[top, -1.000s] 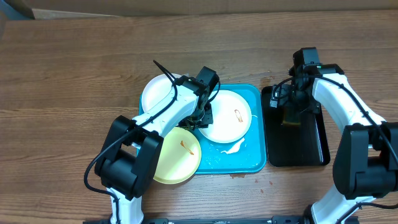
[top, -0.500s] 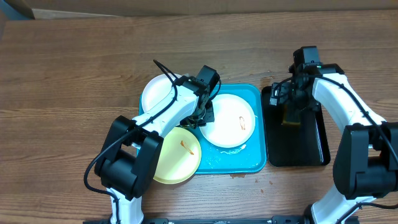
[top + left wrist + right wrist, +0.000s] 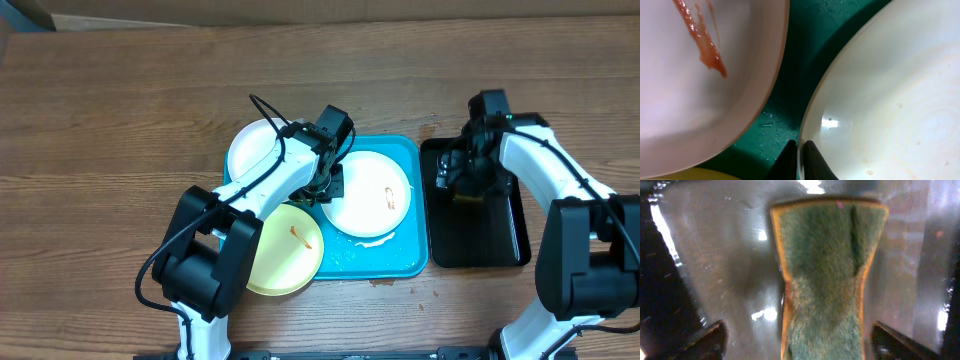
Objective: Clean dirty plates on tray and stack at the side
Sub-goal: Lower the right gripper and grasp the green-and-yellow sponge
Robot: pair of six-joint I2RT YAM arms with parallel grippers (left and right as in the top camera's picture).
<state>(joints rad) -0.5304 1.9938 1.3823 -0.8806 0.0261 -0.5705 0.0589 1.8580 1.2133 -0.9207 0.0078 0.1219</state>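
The turquoise tray [image 3: 400, 255] holds a white plate [image 3: 368, 195] with a small reddish smear. My left gripper [image 3: 326, 190] is shut on that plate's left rim; in the left wrist view the fingertips [image 3: 811, 159] pinch the rim of the plate [image 3: 880, 100]. A second white plate [image 3: 258, 150] with a red smear [image 3: 702, 42] lies at the tray's left edge. The pale yellow plate [image 3: 285, 250] lies at the front left, overlapping the tray's rim. My right gripper [image 3: 466, 183] is open, low over a green-and-yellow sponge [image 3: 822, 265] that lies between its fingers [image 3: 705, 340].
The sponge rests on a wet black tray [image 3: 480, 240] to the right of the turquoise tray. Water and a whitish smear lie on the turquoise tray's floor [image 3: 372, 240]. Bare wooden table [image 3: 120, 120] surrounds both trays.
The left gripper has slid the held white plate a little to the right and toward me on the tray. The right gripper has shifted slightly toward me and down over the sponge.
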